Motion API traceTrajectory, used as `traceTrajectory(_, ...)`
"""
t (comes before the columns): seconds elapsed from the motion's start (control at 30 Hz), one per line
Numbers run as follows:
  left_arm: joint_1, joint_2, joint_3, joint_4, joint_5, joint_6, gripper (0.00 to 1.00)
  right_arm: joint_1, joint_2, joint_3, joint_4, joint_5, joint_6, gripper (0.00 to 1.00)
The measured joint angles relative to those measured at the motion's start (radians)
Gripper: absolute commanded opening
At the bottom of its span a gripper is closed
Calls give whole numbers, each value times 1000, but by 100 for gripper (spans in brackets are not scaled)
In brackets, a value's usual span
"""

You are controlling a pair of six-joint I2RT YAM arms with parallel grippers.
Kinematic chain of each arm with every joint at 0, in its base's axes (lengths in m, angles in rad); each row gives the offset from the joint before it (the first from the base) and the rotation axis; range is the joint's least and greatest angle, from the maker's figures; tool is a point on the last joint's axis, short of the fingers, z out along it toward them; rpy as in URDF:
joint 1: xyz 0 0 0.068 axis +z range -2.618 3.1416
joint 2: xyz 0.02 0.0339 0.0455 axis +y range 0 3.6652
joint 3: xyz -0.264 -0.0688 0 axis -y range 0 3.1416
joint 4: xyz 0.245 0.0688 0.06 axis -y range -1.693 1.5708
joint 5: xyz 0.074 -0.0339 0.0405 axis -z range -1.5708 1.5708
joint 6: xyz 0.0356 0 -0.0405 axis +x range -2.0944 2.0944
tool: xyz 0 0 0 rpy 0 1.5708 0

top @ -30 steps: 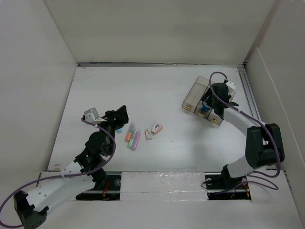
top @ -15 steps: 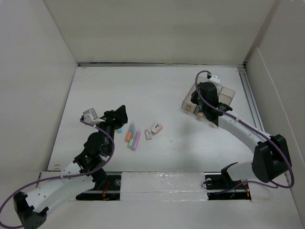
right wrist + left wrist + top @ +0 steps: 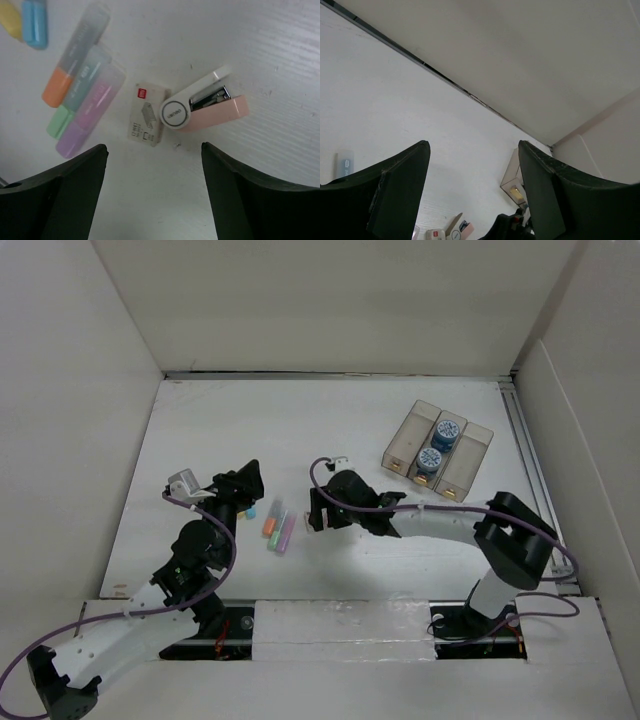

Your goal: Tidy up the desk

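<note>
Your white-walled, white plank desk carries a clear three-compartment tray with two blue round items in its middle compartment; the left gripper and the right gripper both have jaws apart.

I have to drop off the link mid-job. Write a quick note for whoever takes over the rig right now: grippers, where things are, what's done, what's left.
Left gripper: open, empty, near the three highlighters.
Right gripper: open, empty, over the pink stapler and staple box.
Loose on the desk: highlighters, stapler, staple box, small blue and yellow pieces.
Done: two blue-topped items sit in the clear tray's middle compartment.
Left: probably get the loose items into the tray; the stapler looks the likeliest next pick for the right gripper.
</note>
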Motion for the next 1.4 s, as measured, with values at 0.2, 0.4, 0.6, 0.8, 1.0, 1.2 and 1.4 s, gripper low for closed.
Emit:
traceTrajectory(0.2,0,0,0,0,0,0,67,-16,78,0,-11,-1,44,87)
traceTrajectory(0.4,0,0,0,0,0,0,67,-48,108,8,26,11,88,83)
traceTrajectory(0.6,0,0,0,0,1,0,67,-60,172,60,49,82,109,76)
traceTrajectory(0.8,0,0,0,0,1,0,67,-60,196,83,37,150,109,64)
traceTrajectory(1.0,0,0,0,0,1,0,67,-47,209,112,-13,241,90,52)
traceTrajectory(1.2,0,0,0,0,2,0,67,-35,203,113,-24,272,79,28)
traceTrajectory(1.4,0,1,0,0,2,0,67,-74,127,95,-72,264,57,26)
